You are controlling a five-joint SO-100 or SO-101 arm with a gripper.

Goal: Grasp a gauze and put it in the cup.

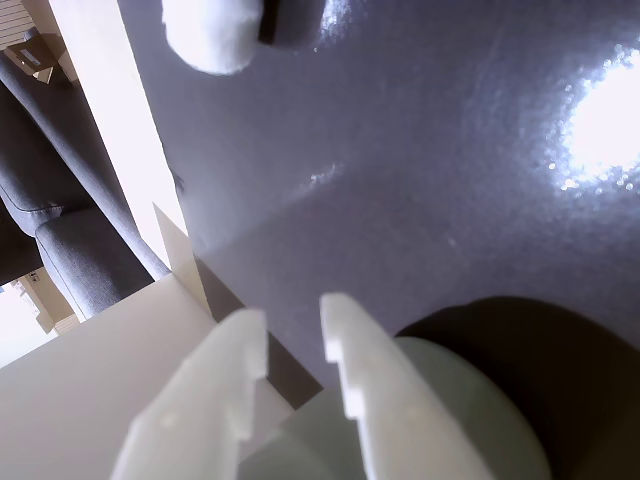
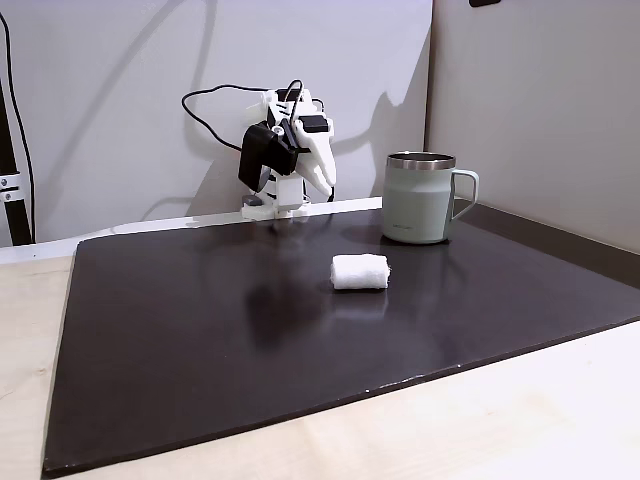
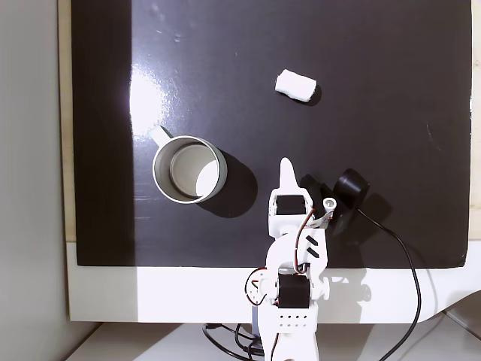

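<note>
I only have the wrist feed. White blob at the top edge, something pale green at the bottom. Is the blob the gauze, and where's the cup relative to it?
Observer: Yes, that is the gauze, a small white roll lying on its side on the dark mat, free of the arm.
Operator: And the green thing?
Observer: The cup, upright, handle pointing away from the arm's base in a fixed view. It looks empty from above.
Operator: Cup touching the gauze?
Observer: No, bare mat separates them in both fixed views.
Operator: Tool state?
Observer: The tool is folded back near the base, holding nothing, with a narrow gap between its fingers.
</note>
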